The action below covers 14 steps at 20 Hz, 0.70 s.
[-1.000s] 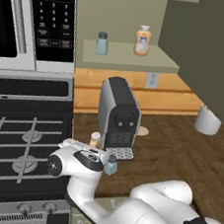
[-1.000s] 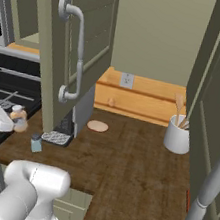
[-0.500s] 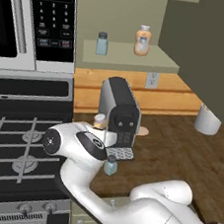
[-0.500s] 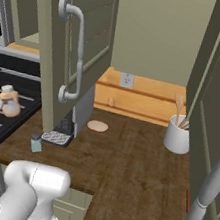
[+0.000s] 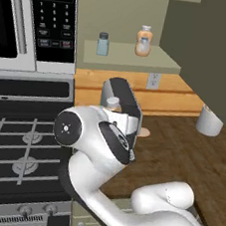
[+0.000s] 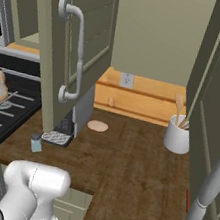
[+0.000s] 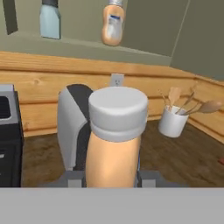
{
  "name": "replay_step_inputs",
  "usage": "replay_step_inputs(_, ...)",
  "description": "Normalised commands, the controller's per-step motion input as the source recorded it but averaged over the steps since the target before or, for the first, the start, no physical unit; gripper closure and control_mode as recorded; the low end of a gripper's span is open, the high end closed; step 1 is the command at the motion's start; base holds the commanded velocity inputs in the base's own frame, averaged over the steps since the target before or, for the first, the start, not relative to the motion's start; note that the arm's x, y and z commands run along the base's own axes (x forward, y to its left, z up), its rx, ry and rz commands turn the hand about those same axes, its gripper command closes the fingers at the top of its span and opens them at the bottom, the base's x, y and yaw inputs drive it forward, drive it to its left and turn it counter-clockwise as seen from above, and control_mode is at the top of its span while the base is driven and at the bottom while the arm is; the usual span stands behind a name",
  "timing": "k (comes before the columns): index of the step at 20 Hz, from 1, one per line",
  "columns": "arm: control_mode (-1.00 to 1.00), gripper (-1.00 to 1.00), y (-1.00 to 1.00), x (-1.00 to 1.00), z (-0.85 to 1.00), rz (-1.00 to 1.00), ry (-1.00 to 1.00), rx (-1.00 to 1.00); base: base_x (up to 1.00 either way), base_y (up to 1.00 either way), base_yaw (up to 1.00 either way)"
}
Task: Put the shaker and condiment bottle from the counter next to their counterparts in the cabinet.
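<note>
Your claw (image 7: pixel 111 181) is clamped on the condiment bottle (image 7: pixel 114 135), held upright in the air over the counter (image 6: pixel 124 160), below the cabinet (image 5: pixel 129 59) shelf. Watch the lift — rise too close and the cap clips the shelf edge; reach too deep and you topple its twin bottle (image 5: pixel 143 40). The shaker (image 6: pixel 36 143) waits beside the coffee machine (image 5: pixel 122 102).
</note>
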Motion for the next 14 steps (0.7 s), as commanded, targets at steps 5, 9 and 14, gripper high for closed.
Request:
replay_step_inputs(5, -1.00, 1.00, -0.45, -0.11, 1.00, 0.08, -0.03, 0.00, 0.00, 0.00, 0.00)
replay_step_inputs(9, -1.00, 1.00, -0.58, -0.05, 0.99, 0.10, -0.06, 0.00, 0.00, 0.00, 0.00)
replay_step_inputs(14, -1.00, 1.00, -0.55, 0.00, 0.81, 0.09, -0.14, 0.01, 0.00, 0.00, 0.00)
